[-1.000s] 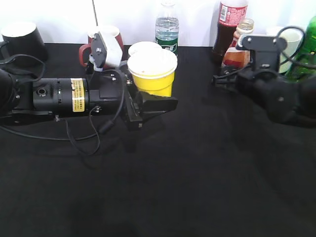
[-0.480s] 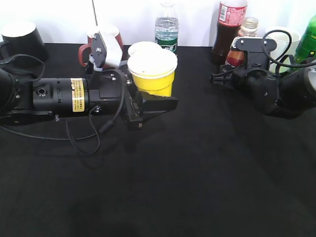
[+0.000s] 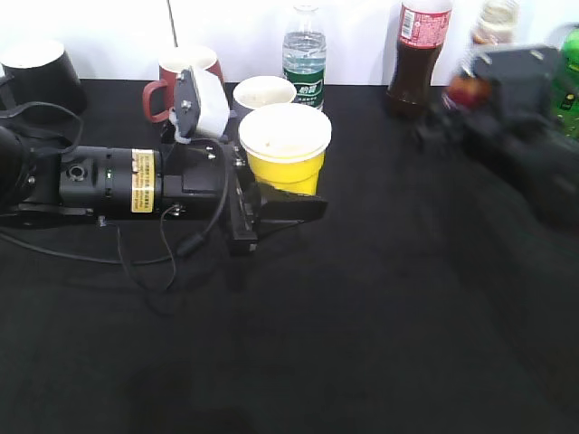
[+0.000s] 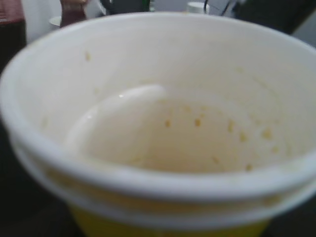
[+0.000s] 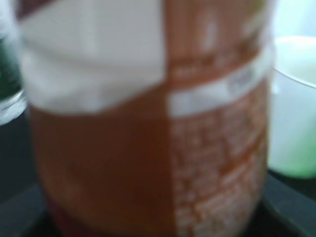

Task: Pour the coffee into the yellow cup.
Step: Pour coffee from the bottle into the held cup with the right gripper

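Observation:
The yellow cup (image 3: pixel 283 155) with a white rim stands upright in my left gripper (image 3: pixel 288 201), which is shut around its lower part at left of centre. In the left wrist view the cup (image 4: pixel 163 123) fills the frame; its white inside is spotted with small brown flecks. The coffee bottle (image 3: pixel 479 41) is at the far right, blurred by motion and lifted off the table with my right gripper (image 3: pixel 470 95) around it. In the right wrist view its orange-red and white label (image 5: pixel 148 128) fills the frame; the fingers are hidden.
Behind the cup stand a red-brown mug (image 3: pixel 181 70), a grey mug (image 3: pixel 262 92) and a green-labelled water bottle (image 3: pixel 306 56). A dark cola bottle (image 3: pixel 419 54) stands at the back right, a black cup (image 3: pixel 38 65) at the far left, and a white cup (image 5: pixel 296 108) beside the coffee.
My right arm has risen and moved right, taking the coffee bottle up with it. My left arm and the yellow cup have shifted slightly forward and right.

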